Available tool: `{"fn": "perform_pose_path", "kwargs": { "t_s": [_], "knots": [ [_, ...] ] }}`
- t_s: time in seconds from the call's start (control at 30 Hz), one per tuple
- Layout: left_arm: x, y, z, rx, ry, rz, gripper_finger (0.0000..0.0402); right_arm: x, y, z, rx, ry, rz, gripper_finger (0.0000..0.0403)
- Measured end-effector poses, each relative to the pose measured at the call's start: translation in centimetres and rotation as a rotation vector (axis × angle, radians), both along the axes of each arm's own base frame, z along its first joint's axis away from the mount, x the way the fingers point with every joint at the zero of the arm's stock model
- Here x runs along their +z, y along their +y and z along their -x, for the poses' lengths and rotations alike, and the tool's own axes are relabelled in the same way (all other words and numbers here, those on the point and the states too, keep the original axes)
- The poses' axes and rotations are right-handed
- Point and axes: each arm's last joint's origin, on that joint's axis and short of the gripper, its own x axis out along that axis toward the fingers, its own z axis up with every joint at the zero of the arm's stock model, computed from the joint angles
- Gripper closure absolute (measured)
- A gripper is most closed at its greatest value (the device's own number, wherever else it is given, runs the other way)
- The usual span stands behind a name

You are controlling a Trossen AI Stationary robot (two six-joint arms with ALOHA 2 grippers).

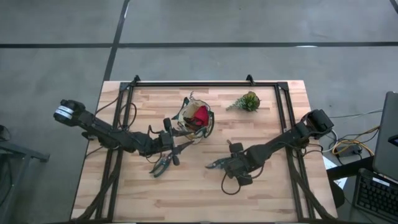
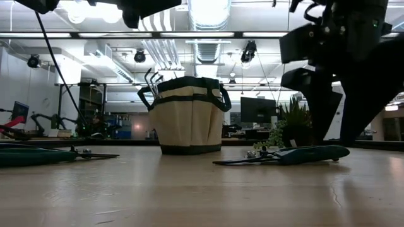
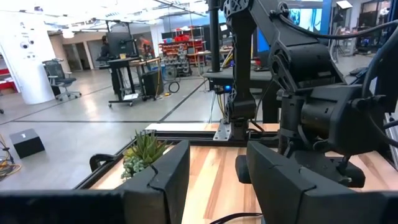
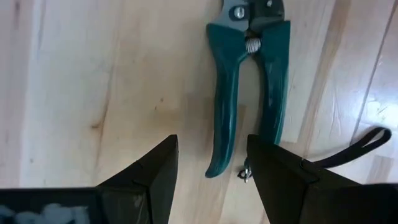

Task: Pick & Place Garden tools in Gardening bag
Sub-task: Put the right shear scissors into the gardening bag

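Note:
The tan gardening bag (image 1: pixel 196 119) with green trim stands upright at the table's middle. A red piece (image 1: pixel 200 115) and thin metal tines (image 2: pixel 151 79) show in it. One pair of teal-handled pruning shears (image 4: pixel 249 81) lies flat on the table. My right gripper (image 4: pixel 211 168) hangs open just above its handle ends, pointing down, touching nothing. A second pair of shears (image 1: pixel 161 165) lies on the table near the bag's front left. My left gripper (image 3: pixel 214 180) is open and level beside the bag (image 2: pixel 189 116), with nothing between its fingers.
A small green plant (image 1: pixel 247 101) stands at the far right of the table. A black cable loop (image 4: pixel 354 149) trails from my right gripper. Bare wood lies along the table's near edge. A dark frame rail (image 1: pixel 205 84) borders the far edge.

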Motion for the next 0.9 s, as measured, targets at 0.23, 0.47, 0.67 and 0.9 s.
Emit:
{"fn": "perform_pose_path", "kwargs": {
  "t_s": [0.23, 0.47, 0.67, 0.9],
  "knots": [
    [-0.1, 0.0, 0.0, 0.001, 0.004, -0.002, 0.0238, -1.4, -0.3, 0.5, -0.019, -0.01, -0.009, 0.0216],
    [-0.1, 0.0, 0.0, 0.0, 0.004, 0.002, 0.0238, -2.3, -0.6, 0.5, -0.016, -0.057, -0.028, 0.023],
    [-0.1, 0.0, 0.0, 0.001, 0.007, 0.002, 0.0238, -2.6, -1.2, 0.5, -0.019, -0.05, -0.024, 0.0277],
    [-0.3, 0.0, 0.0, -0.003, 0.007, 0.051, 0.0238, -2.5, -1.2, 0.4, 0.044, -0.047, -0.003, 0.0358]
  ]
}}
